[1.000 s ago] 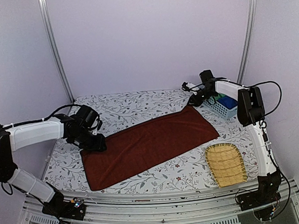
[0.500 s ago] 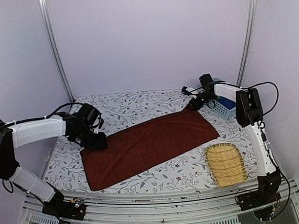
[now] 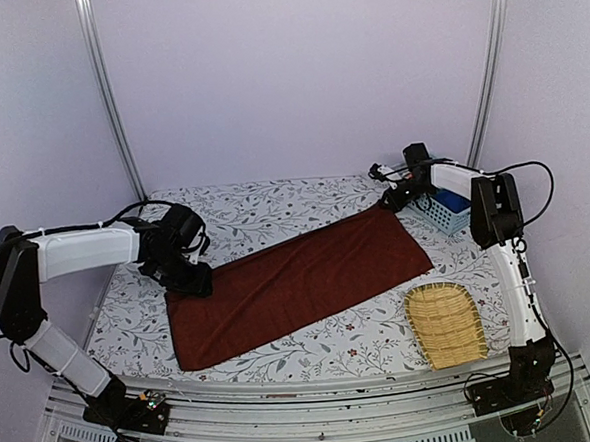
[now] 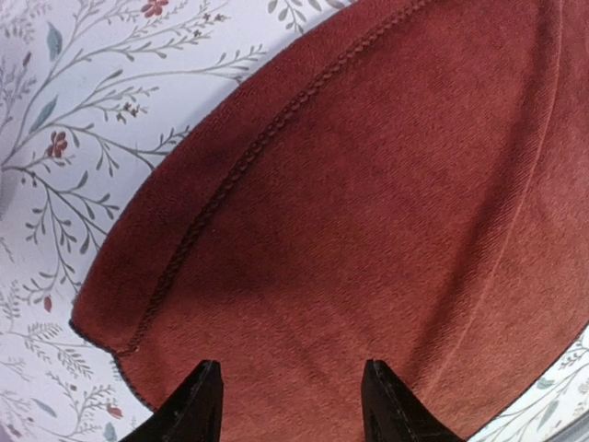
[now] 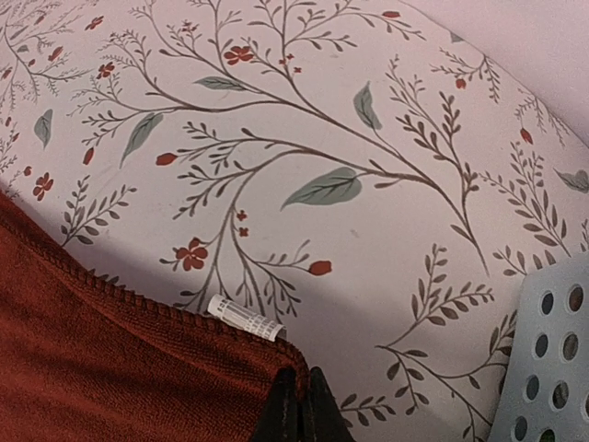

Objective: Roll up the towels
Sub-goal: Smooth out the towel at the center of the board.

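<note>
Open a second ago, the right hand [image 5: 296,405] is now pinching the far corner of the brown towel [image 3: 299,281] lying flat on the desk [image 3: 274,207], the left hand [image 4: 290,410] hovering half-open over its left end.

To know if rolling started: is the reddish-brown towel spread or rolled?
Spread. The reddish-brown towel lies flat as one long strip on the table; no rolled part shows.

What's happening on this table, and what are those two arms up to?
Two robot arms are working on a reddish-brown towel spread flat on the flowered table. The right gripper is pinched shut on its far right corner. The left gripper hangs open over its left end. Nothing is rolled yet.
</note>
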